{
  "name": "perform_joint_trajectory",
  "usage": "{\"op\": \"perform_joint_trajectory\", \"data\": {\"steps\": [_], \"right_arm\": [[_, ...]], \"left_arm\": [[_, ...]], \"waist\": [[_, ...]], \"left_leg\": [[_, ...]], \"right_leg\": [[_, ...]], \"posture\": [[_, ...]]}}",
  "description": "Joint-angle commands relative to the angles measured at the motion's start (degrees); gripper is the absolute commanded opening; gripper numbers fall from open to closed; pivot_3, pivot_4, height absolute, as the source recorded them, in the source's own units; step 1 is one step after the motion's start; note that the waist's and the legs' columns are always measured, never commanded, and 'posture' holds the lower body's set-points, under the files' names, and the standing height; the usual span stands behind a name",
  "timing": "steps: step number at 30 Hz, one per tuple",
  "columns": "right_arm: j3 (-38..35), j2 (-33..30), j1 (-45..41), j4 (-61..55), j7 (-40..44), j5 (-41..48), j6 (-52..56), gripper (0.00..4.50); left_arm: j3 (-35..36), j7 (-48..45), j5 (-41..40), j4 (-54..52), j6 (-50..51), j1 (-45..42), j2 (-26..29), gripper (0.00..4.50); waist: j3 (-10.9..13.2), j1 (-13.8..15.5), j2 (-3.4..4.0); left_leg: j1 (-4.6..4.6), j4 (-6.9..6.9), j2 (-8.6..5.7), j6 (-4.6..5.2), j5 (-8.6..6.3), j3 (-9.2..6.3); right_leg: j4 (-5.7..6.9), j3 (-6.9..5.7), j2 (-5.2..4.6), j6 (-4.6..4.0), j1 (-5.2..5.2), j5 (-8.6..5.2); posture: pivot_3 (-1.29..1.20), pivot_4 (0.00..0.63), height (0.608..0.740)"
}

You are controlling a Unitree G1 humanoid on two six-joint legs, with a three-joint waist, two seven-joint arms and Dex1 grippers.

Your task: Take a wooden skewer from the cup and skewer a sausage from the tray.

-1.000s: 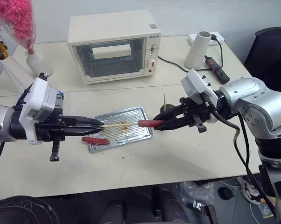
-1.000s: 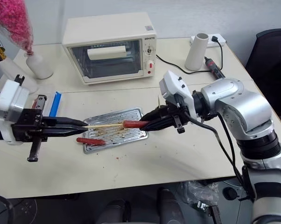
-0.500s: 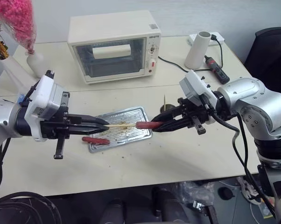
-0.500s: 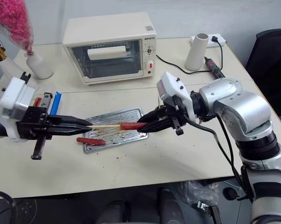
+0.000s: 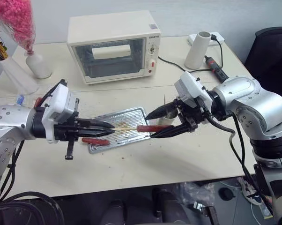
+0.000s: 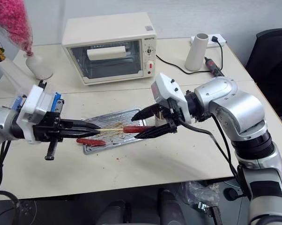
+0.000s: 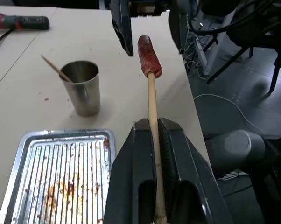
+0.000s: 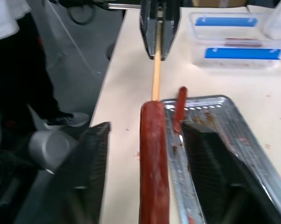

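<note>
L hand [image 5: 110,125] grips wooden skewer [image 5: 124,126] w/ sausage [image 5: 146,128]; R hand [image 5: 150,125] spread wide.

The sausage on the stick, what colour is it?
The sausage is reddish brown, seen best in the left wrist view, on the pale tan stick.

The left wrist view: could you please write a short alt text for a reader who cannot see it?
A sausage sits impaled on the tip of a wooden skewer, which the left gripper clamps in its shut jaws. The right gripper has its jaws open on either side of the sausage. On the table stand a steel cup with another stick and a greasy ribbed tray.
</note>
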Motion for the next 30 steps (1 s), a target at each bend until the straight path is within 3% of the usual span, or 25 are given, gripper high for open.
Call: {"op": "perform_joint_trajectory", "data": {"steps": [1, 10, 14, 16, 27, 30], "right_arm": [[-4.6, -1.73, -1.65, 2.46, -1.82, -0.88, -1.38, 2.81], [-13.61, -0.84, -1.58, 3.77, -10.67, 4.65, 6.4, 2.81], [-15.76, 0.22, -0.52, 1.77, -14.35, 9.12, 11.87, 3.7], [-15.65, 1.25, -0.09, 0.89, -16.53, 9.14, 11.62, 4.42], [-14.26, 2.32, 0.4, 0.0, -17.13, 9.6, 9.61, 4.46], [-13.97, 1.74, 0.33, 0.04, -16.59, 9.05, 9.11, 4.5]], "left_arm": [[8.82, 3.67, 1.13, -1.96, -0.72, 4.85, -0.78, 0.0], [26.21, 24.09, 11.64, -5.94, -1.28, 19.82, -11.51, 0.0], [29.71, 32.19, 18.05, -3.58, -1.32, 23.01, -14.89, 0.0], [29.58, 35.38, 21.02, -0.21, -1.92, 22.79, -15.53, 0.0], [19.47, 39.03, 27.97, 16.16, -6.99, 13.94, -15.53, 0.0], [19.88, 40.65, 29.02, 17.03, -6.64, 13.41, -15.46, 0.82]], "waist": [[0.0, 0.06, 0.0], [-0.01, 0.12, -0.02], [-0.03, 0.11, -0.05], [-0.04, 0.11, -0.06], [-0.12, 0.42, -0.2], [-0.13, 0.06, -0.21]], "left_leg": [[0.0, 0.0, 0.01, 0.01, 0.0, 0.0], [0.06, 0.0, 0.17, 0.02, 0.0, 0.01], [0.15, -0.01, 0.19, 0.04, 0.01, 0.03], [0.2, -0.02, 0.19, 0.05, 0.0, 0.05], [0.24, -0.02, 0.13, 0.1, -0.03, 0.08], [0.21, -0.04, 0.14, 0.12, -0.04, 0.08]], "right_leg": [[-0.03, 0.0, 0.0, 0.0, 0.0, 0.0], [0.03, 0.07, -0.11, 0.0, 0.01, 0.0], [0.07, 0.13, -0.14, 0.01, 0.06, 0.01], [0.07, 0.15, -0.13, 0.01, 0.08, 0.01], [0.1, 0.12, -0.35, 0.04, 0.12, 0.02], [0.06, 0.08, -0.67, 0.04, 0.1, 0.02]], "posture": [[0.0, 0.15, 0.74], [0.0, 0.15, 0.74], [0.0, 0.15, 0.74], [0.0, 0.15, 0.74], [0.0, 0.15, 0.74], [0.0, 0.15, 0.74]]}}
